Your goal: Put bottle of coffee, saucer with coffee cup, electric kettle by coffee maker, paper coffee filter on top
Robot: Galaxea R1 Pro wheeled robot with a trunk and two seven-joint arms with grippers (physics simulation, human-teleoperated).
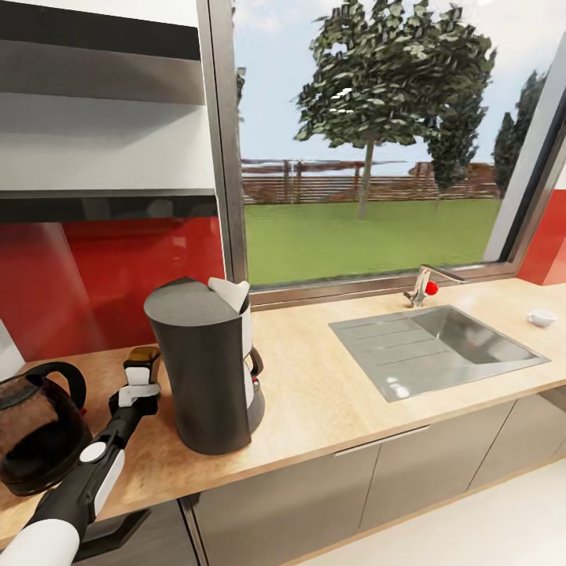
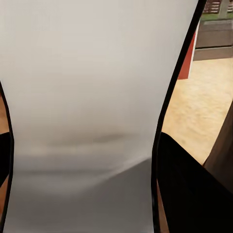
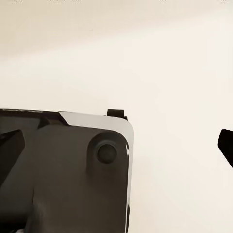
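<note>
Your left end effector (image 1: 142, 383) is clamped on the small dark bottle with a tan cap (image 1: 143, 363), on the light wood surface (image 1: 330, 393) between the round black kettle (image 1: 39, 432) and the tall grey coffee maker (image 1: 206, 365).

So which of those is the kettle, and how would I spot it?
Start at the tall dark grey coffee maker on the wooden countertop. The electric kettle sits at the counter's far left end. It is a squat, rounded, glassy black jug with a loop handle, unlike the small brown-capped bottle between them.
</note>
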